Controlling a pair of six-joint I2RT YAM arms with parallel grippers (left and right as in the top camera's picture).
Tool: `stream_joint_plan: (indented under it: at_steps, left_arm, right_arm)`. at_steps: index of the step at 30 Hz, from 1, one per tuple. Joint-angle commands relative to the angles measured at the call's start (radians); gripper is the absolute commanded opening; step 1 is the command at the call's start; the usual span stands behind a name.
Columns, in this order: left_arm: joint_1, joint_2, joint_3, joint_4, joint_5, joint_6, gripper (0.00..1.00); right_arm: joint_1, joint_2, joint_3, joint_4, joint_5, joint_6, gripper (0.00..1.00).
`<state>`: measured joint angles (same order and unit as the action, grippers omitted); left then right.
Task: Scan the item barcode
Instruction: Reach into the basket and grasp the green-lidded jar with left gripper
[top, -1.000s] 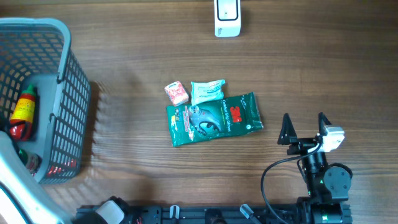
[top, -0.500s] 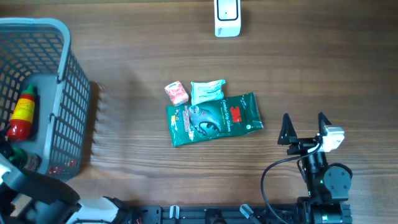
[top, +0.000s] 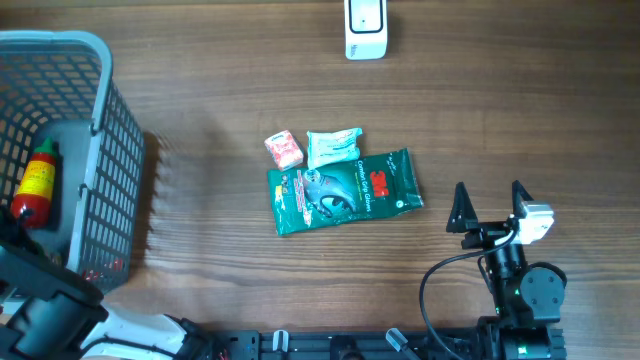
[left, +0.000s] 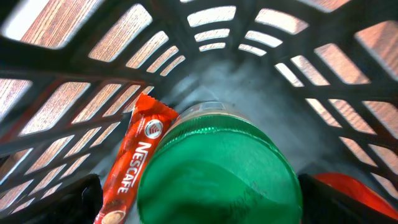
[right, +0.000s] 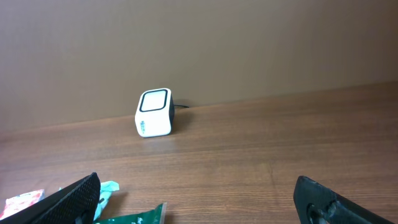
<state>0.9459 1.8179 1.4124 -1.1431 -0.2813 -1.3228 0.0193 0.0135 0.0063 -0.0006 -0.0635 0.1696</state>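
1. The left gripper (left: 211, 205) is reaching down inside the grey basket (top: 60, 38), its fingers (left: 74, 199) standing spread wide and gripping nothing, one on each side of a green round-topped container (left: 214, 165); whether they are touching it I cannot tell
2. A red Nescafe sachet (left: 140, 162) is leaning against that container, and something red (left: 351, 186) is showing at its other side
3. The right gripper (top: 489, 205) is likewise standing released and empty, hovering over the wooden table (top: 560, 110) well to the robot's side of the white scanner (top: 365, 28) and somewhat to its right, with its fingertips pointing towards the scanner
4. A green 3M packet (top: 345, 190) is lying flat on the robot's side of the scanner and slightly to its left, with a pale mint packet (top: 333, 146) and a pink packet (top: 284, 149) lying just beside its scanner-facing edge
5. The basket is sitting far to the left of the scanner and nearer the robot, a red bottle (top: 37, 180) with a yellow label is lying in it, and the left arm (top: 45, 300) is covering the corner farthest from the scanner
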Motion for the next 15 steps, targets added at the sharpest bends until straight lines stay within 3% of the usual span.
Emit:
stream_joint_plan:
  at_steps: [1, 3, 4, 7, 8, 9, 15]
  left_arm:
    - [0.013, 0.026, -0.041, 0.013, -0.009, -0.017, 1.00]
    - [0.014, 0.026, -0.070, 0.037, -0.042, -0.017, 0.99]
    - [0.014, 0.026, -0.081, 0.038, -0.052, -0.017, 0.94]
    - [0.014, 0.026, -0.086, 0.041, -0.056, 0.013, 0.76]
    - [0.014, 0.026, -0.086, 0.052, -0.056, 0.048, 0.63]
    - [0.013, 0.026, -0.086, 0.062, -0.052, 0.082, 0.59]
    - [-0.003, -0.004, -0.055, 0.100, 0.058, 0.225, 0.56]
  right_arm:
    - [0.006, -0.003, -0.001, 0.003, -0.011, -0.012, 1.00]
    - [0.006, -0.003, -0.001, 0.003, -0.011, -0.012, 1.00]
    - [0.006, -0.003, -0.001, 0.003, -0.011, -0.012, 1.00]
    - [0.006, -0.003, -0.001, 0.003, -0.011, -0.012, 1.00]
    - [0.006, -0.003, -0.001, 0.003, -0.011, -0.012, 1.00]
    - [0.006, -0.003, -0.001, 0.003, -0.011, -0.012, 1.00]
    - [0.006, -0.003, -0.001, 0.003, -0.011, -0.012, 1.00]
